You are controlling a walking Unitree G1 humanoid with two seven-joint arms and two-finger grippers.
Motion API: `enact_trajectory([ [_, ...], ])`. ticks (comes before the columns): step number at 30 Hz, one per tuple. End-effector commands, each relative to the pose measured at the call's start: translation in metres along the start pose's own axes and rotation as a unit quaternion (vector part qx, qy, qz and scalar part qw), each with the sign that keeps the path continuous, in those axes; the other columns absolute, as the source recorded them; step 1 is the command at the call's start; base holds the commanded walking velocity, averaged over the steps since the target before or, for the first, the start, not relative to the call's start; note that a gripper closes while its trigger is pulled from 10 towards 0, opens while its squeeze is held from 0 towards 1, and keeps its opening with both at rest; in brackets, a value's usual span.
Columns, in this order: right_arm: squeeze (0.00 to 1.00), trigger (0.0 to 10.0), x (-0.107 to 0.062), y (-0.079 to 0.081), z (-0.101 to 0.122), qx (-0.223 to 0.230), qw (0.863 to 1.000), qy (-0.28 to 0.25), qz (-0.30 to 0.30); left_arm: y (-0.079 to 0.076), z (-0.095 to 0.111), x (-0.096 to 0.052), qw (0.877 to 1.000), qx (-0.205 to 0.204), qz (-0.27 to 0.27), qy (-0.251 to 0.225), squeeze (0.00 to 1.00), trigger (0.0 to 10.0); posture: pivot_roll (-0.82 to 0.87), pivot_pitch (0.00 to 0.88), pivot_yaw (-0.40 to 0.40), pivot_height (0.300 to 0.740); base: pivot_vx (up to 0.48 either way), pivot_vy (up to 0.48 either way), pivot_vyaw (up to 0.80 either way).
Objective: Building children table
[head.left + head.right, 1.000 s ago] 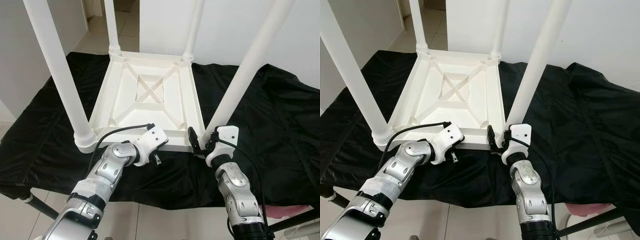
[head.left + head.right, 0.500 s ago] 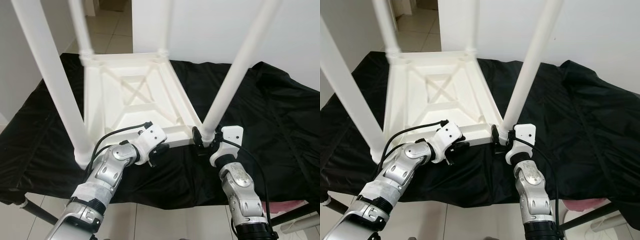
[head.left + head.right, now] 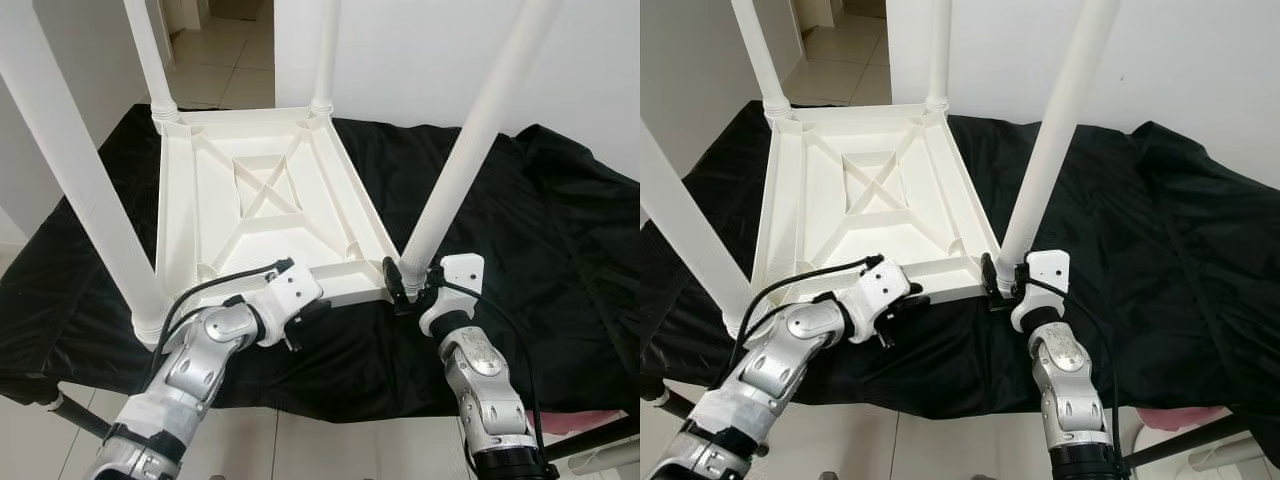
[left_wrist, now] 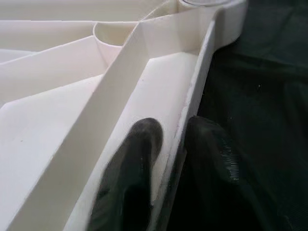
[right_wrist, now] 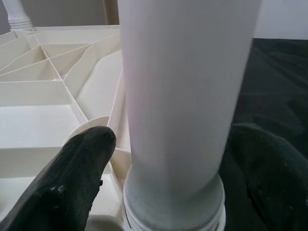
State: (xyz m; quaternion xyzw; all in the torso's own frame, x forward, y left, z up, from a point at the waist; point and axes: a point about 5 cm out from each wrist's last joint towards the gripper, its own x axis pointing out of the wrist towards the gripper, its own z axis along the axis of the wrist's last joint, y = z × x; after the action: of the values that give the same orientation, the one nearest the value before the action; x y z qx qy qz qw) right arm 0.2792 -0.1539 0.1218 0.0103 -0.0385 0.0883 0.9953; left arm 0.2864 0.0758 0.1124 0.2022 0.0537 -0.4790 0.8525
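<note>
Pinching the near rim of the upturned white plastic children's table [image 3: 270,215], the left gripper's [image 4: 175,144] 2 black fingers [image 4: 137,159] are closing on that thin wall, 1 finger lying inside the ribbed tray and the other outside against the black cloth [image 3: 520,230]. The right gripper [image 3: 1002,283] is straddling the base of the near-right white cylindrical leg [image 3: 470,150], its 2 fingers [image 5: 79,168] sitting on either side of the tube just above the threaded collar; whether they are pressing on the plastic or merely flanking it, I cannot tell. Outward from the fingers, the table is lying upside down on the cloth-draped desk [image 3: 60,395], its cross-braced underside facing up and all 4 legs standing upward from the corners: the near-left leg [image 3: 80,170] beside the left silver arm [image 3: 190,370], and 2 far legs [image 3: 150,60] rising at the back edge. The right silver arm [image 3: 485,390] is reaching up from below the desk's front edge. Pale floor tiles [image 3: 230,60] are showing beyond the cloth, with white walls [image 3: 420,50] behind.
</note>
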Motion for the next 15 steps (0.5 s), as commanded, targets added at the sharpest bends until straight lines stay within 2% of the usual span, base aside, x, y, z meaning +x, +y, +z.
enact_trajectory([
  [1, 0.00, 10.0, -0.002, 0.000, -0.005, 0.004, 1.000, 0.007, -0.001, -0.014, 0.002, 0.002, 0.997, 0.000, -0.076, -0.007, 0.00, 10.0, -0.02, 0.001, -0.034, 0.740, 0.000, 0.000, 0.00],
  [2, 0.00, 10.0, -0.002, 0.000, -0.006, 0.004, 1.000, 0.008, -0.001, -0.016, 0.004, 0.001, 0.996, -0.015, -0.090, -0.011, 1.00, 10.0, -0.01, 0.005, -0.028, 0.740, 0.000, 0.000, 0.00],
  [6, 0.00, 10.0, -0.002, -0.001, -0.006, 0.001, 1.000, 0.009, 0.002, -0.019, 0.005, 0.000, 0.995, -0.012, -0.099, -0.012, 1.00, 10.0, -0.02, 0.005, -0.024, 0.740, 0.000, 0.000, 0.00],
  [7, 0.00, 10.0, -0.002, -0.003, -0.007, -0.004, 1.000, 0.011, 0.007, -0.020, 0.007, -0.001, 0.994, -0.006, -0.105, -0.014, 0.00, 10.0, -0.02, 0.004, -0.024, 0.740, 0.000, 0.000, 0.00],
  [13, 0.00, 10.0, -0.004, -0.007, -0.004, -0.022, 0.999, 0.009, 0.048, -0.015, 0.017, 0.000, 0.995, -0.003, -0.090, -0.031, 0.00, 10.0, -0.02, 0.004, -0.020, 0.740, 0.000, 0.000, 0.00],
  [15, 0.00, 10.0, -0.006, -0.012, 0.000, -0.038, 0.996, 0.002, 0.084, -0.012, 0.028, -0.001, 0.995, -0.009, -0.085, -0.054, 0.00, 10.0, -0.02, 0.002, -0.018, 0.740, 0.000, 0.000, 0.00],
])
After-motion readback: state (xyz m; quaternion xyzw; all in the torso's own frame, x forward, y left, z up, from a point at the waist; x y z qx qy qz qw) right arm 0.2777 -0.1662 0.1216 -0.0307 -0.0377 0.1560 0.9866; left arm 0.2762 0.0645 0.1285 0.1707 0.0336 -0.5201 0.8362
